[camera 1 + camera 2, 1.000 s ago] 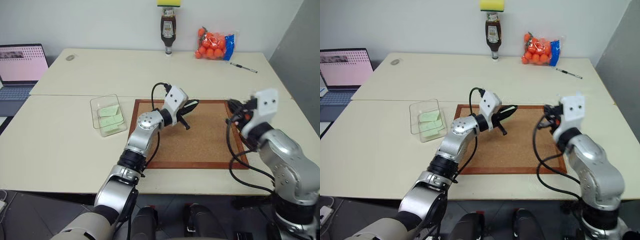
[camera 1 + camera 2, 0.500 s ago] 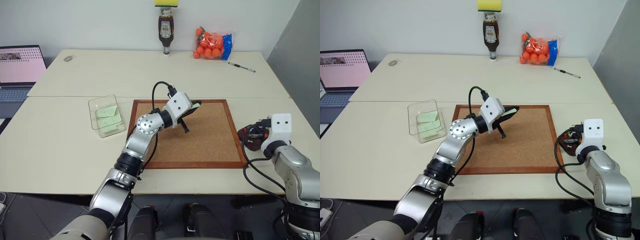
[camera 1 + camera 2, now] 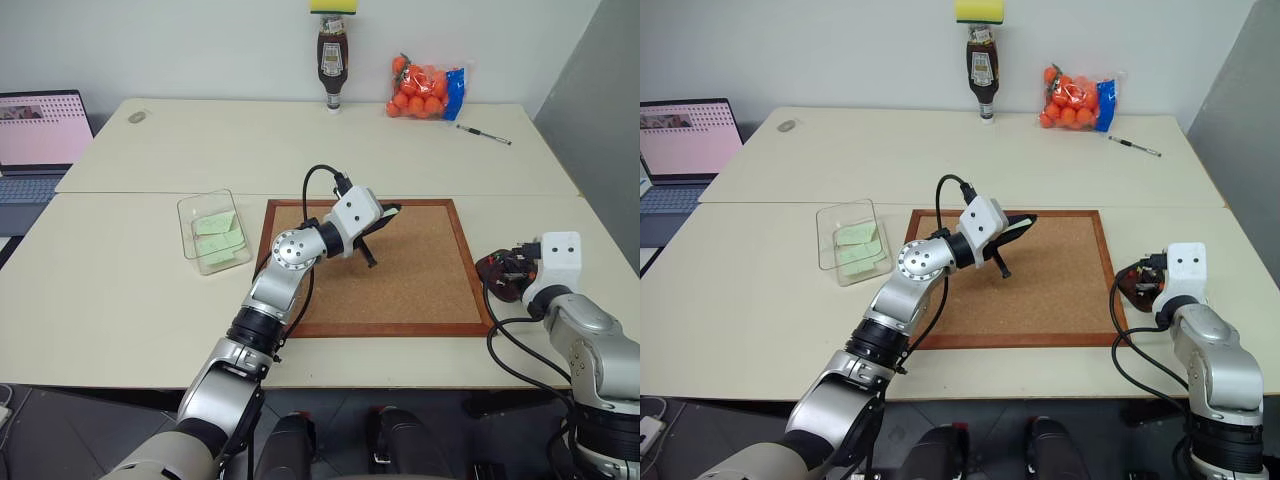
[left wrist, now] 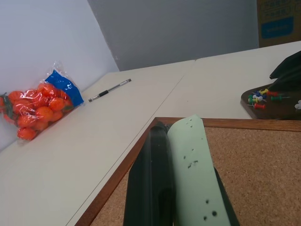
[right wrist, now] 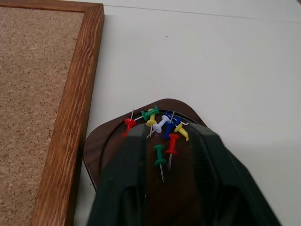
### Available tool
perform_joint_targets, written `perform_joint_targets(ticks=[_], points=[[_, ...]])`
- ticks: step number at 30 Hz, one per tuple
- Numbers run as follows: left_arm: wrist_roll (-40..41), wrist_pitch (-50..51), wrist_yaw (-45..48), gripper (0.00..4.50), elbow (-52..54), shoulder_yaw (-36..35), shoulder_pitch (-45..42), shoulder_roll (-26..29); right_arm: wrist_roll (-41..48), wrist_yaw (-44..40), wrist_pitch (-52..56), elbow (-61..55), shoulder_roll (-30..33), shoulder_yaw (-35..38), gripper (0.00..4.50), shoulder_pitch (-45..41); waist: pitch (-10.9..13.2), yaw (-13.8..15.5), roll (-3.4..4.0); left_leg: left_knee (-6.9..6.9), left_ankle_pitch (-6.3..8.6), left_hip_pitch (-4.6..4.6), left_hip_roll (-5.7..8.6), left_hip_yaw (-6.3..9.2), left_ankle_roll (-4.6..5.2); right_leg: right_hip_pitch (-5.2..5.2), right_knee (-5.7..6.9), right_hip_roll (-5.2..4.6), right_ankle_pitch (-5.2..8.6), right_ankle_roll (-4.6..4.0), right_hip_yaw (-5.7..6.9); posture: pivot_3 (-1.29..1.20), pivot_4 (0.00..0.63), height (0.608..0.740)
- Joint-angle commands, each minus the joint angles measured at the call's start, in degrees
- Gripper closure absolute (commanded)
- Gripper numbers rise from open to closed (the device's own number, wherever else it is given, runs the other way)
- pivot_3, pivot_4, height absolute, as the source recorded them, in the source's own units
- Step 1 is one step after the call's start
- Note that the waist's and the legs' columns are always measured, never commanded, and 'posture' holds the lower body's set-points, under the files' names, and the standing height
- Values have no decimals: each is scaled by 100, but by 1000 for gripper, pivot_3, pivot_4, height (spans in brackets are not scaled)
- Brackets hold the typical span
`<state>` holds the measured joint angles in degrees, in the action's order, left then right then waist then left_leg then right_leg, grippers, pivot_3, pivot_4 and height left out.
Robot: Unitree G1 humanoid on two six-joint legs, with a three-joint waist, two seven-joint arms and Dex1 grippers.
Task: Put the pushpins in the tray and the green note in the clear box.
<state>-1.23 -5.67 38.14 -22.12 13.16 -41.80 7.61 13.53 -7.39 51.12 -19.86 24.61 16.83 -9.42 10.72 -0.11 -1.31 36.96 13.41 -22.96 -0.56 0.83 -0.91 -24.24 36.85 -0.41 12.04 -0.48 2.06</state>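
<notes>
My left gripper (image 3: pixel 380 216) hovers over the far edge of the corkboard (image 3: pixel 410 290), shut on the pale green note (image 4: pixel 193 169), which is pricked with small pin holes. Left of the board stands the clear box (image 3: pixel 190 215), and pale green slips lie in it. Off the board's right edge sits the dark brown tray (image 5: pixel 96 148). Several pushpins (image 5: pixel 160 123) in red, yellow, green, blue and white lie in it. My right gripper (image 5: pixel 164 136) is low over the tray and open, with a green pin and a red pin lying between its fingers.
A laptop (image 3: pixel 40 130) sits at the far left. A sauce bottle (image 3: pixel 331 60), a bag of oranges (image 3: pixel 425 88) and a pen (image 3: pixel 483 134) lie along the far edge of the table. The table's right edge runs well past the tray.
My right gripper has come down and to the right from above the board's right edge to the tray, and its jaws have opened. My left gripper still holds the note in place.
</notes>
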Motion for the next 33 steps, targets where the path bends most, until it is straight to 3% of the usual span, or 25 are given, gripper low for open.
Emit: perform_joint_targets(ticks=[1, 5, 10, 17, 22, 26, 29, 33], points=[[-14, -111, -13, 4500, 202, 35, -64, -13, 42, 14, 88, -335, 26, 195, 1961, 24, 0, 0, 0, 0, 0, 0, 0, 1, 0, 0, 0, 0, 0, 0, 0, 0, 150, 740], [-24, -101, -44, 4500, 222, 5, -77, 12, 203, -21, 266, -694, -18, 301, 1186, 22, 0, 0, 0, -1, 0, 0, -1, 2, 0, 0, 0, 0, 0, 0, -1, 0, 150, 740], [-84, 171, -255, 4500, 519, -169, -95, 203, 750, -528, 476, -1685, 153, 241, 1186, 124, 0, -4, 0, 0, 0, 1, -1, 2, 0, 0, 1, 1, 0, 0, 0, 0, 150, 740], [25, 1822, -955, 4500, 1792, -894, 160, 635, 1791, -1741, 306, -2524, 500, -566, 1186, -377, 2, -52, 1, 0, 0, 6, -11, 14, 0, 4, 2, 9, 0, 0, 3, 0, 150, 740], [-200, 3458, -1676, 4500, 3273, -1771, 737, 1169, 1538, -2380, -188, -1305, 318, -1879, 1186, -2012, 6, -166, -4, 1, 0, 13, -14, 19, 0, 5, 6, 12, -1, 1, 5, 0, 150, 740], [-466, 4018, -2246, 4500, 3614, -2197, 1028, 1425, 1161, -2731, -700, -212, 103, -2552, 1186, -2833, 14, -151, -19, -2, -1, 12, -17, 32, -1, 7, 7, 20, -1, 1, 8, 0, 150, 740], [-523, 4501, -2674, 4500, 3691, -2506, 1182, 1355, 1036, -2883, -957, 331, -131, -2775, 1186, -3255, 15, -93, -19, -3, -1, 5, -17, 37, -1, 6, 7, 19, 2, -4, 13, 0, 150, 740], [-333, 5429, -3365, 4500, 3624, -3212, 1142, 829, 895, -3026, -1211, 743, -357, -2951, 1186, -3532, 16, -45, -23, 2, -1, 2, -4, 45, -2, 5, 5, -7, 1, -4, 3, 0, 150, 740]])
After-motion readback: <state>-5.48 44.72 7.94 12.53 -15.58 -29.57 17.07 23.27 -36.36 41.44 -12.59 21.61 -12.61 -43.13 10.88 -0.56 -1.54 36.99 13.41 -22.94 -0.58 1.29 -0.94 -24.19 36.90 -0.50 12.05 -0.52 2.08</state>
